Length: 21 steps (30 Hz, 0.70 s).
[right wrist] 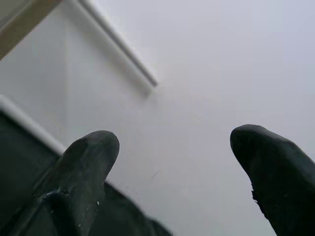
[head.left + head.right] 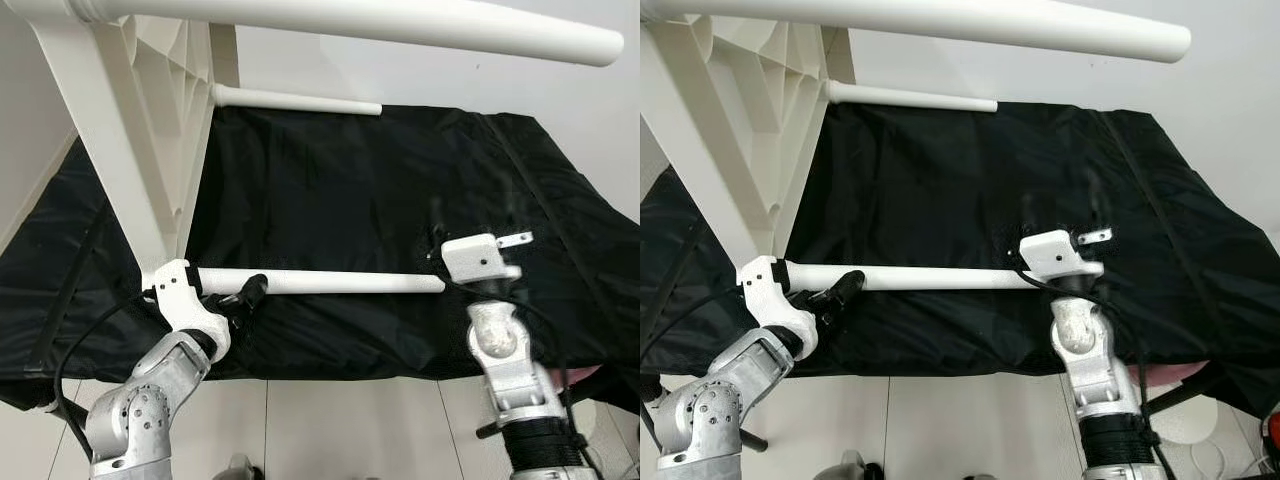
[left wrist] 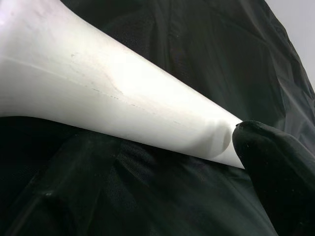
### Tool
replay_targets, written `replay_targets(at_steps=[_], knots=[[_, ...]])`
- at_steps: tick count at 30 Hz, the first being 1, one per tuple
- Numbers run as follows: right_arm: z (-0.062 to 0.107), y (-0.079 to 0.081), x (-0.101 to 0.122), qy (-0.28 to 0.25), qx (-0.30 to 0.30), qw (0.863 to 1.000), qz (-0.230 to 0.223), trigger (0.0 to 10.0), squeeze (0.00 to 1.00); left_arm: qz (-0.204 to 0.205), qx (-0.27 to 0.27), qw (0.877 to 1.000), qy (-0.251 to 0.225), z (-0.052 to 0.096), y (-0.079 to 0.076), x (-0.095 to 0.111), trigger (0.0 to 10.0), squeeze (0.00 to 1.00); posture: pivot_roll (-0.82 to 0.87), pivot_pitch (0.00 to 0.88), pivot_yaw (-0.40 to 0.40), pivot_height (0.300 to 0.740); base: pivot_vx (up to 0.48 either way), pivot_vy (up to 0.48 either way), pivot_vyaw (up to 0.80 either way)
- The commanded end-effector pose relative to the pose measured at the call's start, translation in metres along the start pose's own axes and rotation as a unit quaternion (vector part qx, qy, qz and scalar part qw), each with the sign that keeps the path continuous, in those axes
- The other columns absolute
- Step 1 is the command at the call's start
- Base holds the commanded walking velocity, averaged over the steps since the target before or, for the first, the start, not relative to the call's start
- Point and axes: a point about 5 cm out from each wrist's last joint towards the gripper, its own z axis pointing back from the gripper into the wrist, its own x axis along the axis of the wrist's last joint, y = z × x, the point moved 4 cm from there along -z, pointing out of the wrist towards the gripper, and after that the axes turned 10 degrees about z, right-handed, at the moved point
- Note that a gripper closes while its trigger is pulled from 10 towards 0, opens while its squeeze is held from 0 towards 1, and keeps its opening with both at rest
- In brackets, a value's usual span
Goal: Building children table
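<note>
A white plastic children's table [image 2: 130, 130] stands on its side at the left of a black-covered surface. One white leg [image 2: 330, 281] sticks out of it to the right, low and level. My left gripper [image 2: 248, 293] is shut on that leg close to the table body; in the left wrist view the leg [image 3: 113, 93] lies against one black fingertip [image 3: 275, 167]. My right gripper [image 1: 172, 157] is open with nothing between its fingers, pointing up past the cloth at a pale wall. Its white wrist [image 2: 482, 256] sits just right of the leg's free end.
Another white leg [image 2: 400, 25] crosses the top of the view close to the camera, and a third leg [image 2: 300, 100] points right at the back. The black cloth [image 2: 380, 180] drapes over the surface edges. Pale tiled floor [image 2: 350, 430] lies below the front edge.
</note>
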Motion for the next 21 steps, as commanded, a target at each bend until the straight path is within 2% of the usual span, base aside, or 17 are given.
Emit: replay_targets(at_steps=[1,3,5,7,11,14,15,16,21], knots=[[-0.009,0.003,0.026,-0.067,0.004,0.996,0.053,10.0,0.00,-0.010,0.071,0.997,0.008,-0.001,0.016,-0.004,10.0,0.00,0.10,0.117,-0.014,0.740,0.000,0.000,0.00],[-0.013,0.005,0.039,-0.101,0.002,0.992,0.078,10.0,0.00,-0.022,0.071,0.997,0.012,-0.001,0.016,-0.005,10.0,0.00,0.10,0.119,-0.012,0.740,0.000,0.000,0.00],[-0.014,0.006,0.041,-0.107,0.002,0.991,0.076,10.0,0.00,-0.015,0.070,0.997,0.013,-0.002,0.015,-0.005,10.0,0.00,0.10,0.119,-0.012,0.740,0.000,0.000,0.00],[-0.023,0.012,0.055,-0.146,0.001,0.985,0.090,10.0,0.00,-0.010,0.069,0.997,0.014,-0.002,0.015,-0.006,10.0,0.00,0.10,0.118,-0.011,0.740,0.000,0.000,0.00],[-0.032,0.013,0.068,-0.181,-0.008,0.977,0.109,10.0,0.00,-0.010,0.071,0.997,0.016,-0.002,0.016,-0.006,10.0,0.00,0.10,0.114,-0.009,0.740,0.000,0.000,0.00],[-0.047,0.005,0.080,-0.214,-0.031,0.968,0.126,10.0,0.00,-0.013,0.072,0.997,0.017,-0.002,0.017,-0.006,10.0,0.00,0.10,0.104,-0.015,0.740,0.000,0.000,0.00],[-0.047,0.005,0.080,-0.214,-0.031,0.968,0.126,10.0,0.00,-0.013,0.072,0.997,0.017,-0.002,0.017,-0.006,10.0,0.00,0.10,0.104,-0.015,0.740,0.000,0.000,0.00],[-0.059,-0.003,0.088,-0.243,-0.048,0.958,0.145,10.0,0.00,-0.015,0.073,0.997,0.017,-0.002,0.017,-0.007,10.0,0.00,0.11,0.101,-0.016,0.740,0.000,0.000,0.00],[-0.069,-0.010,0.097,-0.287,-0.062,0.941,0.169,10.0,0.00,-0.016,0.074,0.997,0.013,-0.002,0.017,-0.007,10.0,0.00,0.11,0.095,-0.024,0.740,0.000,0.000,0.00]])
